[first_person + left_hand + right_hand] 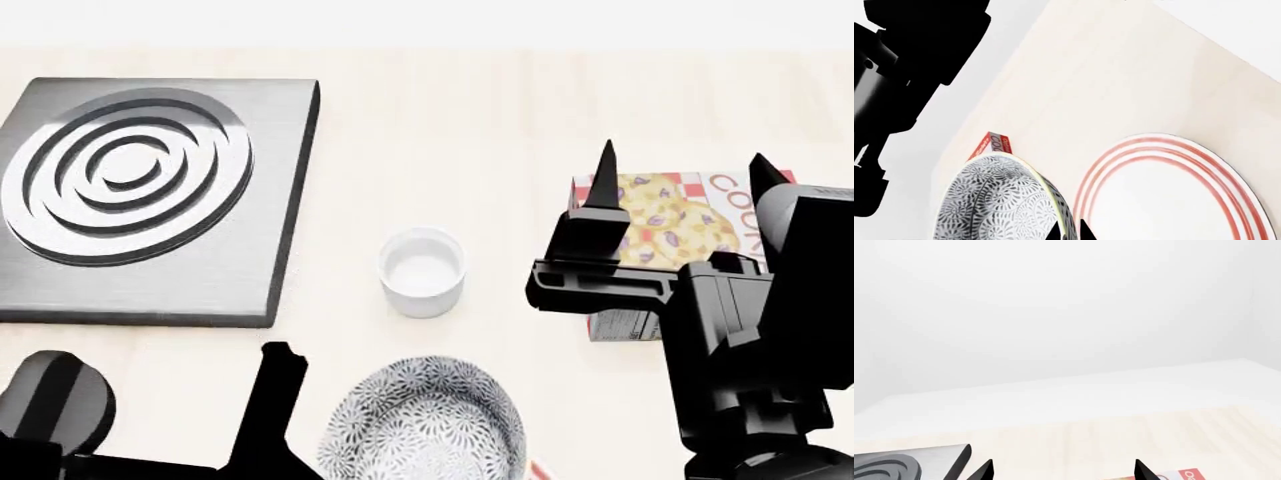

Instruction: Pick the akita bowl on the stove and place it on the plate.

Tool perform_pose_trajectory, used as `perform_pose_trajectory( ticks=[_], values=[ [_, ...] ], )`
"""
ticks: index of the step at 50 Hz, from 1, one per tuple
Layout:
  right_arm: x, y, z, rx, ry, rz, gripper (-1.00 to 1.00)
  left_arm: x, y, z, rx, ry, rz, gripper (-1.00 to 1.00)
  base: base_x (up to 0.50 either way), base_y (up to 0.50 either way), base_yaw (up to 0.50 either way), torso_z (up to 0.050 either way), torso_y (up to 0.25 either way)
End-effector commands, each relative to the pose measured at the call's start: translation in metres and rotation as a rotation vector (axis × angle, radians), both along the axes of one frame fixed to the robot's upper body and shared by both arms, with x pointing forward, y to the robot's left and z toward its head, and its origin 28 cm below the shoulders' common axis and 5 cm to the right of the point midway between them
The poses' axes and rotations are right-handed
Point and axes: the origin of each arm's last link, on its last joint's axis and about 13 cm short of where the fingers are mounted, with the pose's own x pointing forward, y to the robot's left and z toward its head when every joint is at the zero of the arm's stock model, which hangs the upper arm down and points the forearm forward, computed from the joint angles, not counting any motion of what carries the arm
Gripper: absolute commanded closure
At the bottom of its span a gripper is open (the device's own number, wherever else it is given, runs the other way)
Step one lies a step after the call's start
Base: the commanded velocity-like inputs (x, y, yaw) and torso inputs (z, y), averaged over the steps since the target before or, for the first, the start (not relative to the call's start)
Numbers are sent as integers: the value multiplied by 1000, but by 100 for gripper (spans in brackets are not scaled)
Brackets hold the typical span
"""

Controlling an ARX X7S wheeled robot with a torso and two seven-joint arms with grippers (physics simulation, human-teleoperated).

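In the left wrist view, the akita bowl (1004,202) sat low and left of centre in the frame, with the plate (1227,175) just beside it at lower right, its white face bare and nothing in it. Two dark fingertips (1054,232) of the left gripper (1071,231) showed at the bottom edge on the bowl's rim; I judged them pinching that rim, though the contact itself was cut off. A red carton (991,145) peeked out behind the bowl.

From the head view, the stove (147,200) in the upper left carried nothing on its rings, so I judged the lift off it done and the placing still left. The bowl (420,425) was at bottom centre, empty inside as far as I could see. A small white cup (422,270) stood mid-frame, also empty. The right gripper (681,185) hung at the right with its fingers spread wide, over a cookie box (667,215). The plate was almost out of this frame.

The right wrist view showed only spread fingertips, a stove corner (907,465), part of the cookie box and the table (1121,435).
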Motion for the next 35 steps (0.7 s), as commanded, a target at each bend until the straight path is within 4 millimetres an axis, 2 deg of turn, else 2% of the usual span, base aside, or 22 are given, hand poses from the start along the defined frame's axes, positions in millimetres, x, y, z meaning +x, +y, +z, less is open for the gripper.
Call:
perform_pose_trajectory(
  ticks=[1, 35],
  values=[
    [0, 0, 0, 0, 0, 0, -100, 0, -6, -6, -24, 18, 19, 100, 0, 0, 0, 0, 0],
    [0, 0, -2, 0, 1, 1, -100, 9, -3, -28, -17, 64, 76, 100, 0, 0, 0, 0, 0]
  ],
)
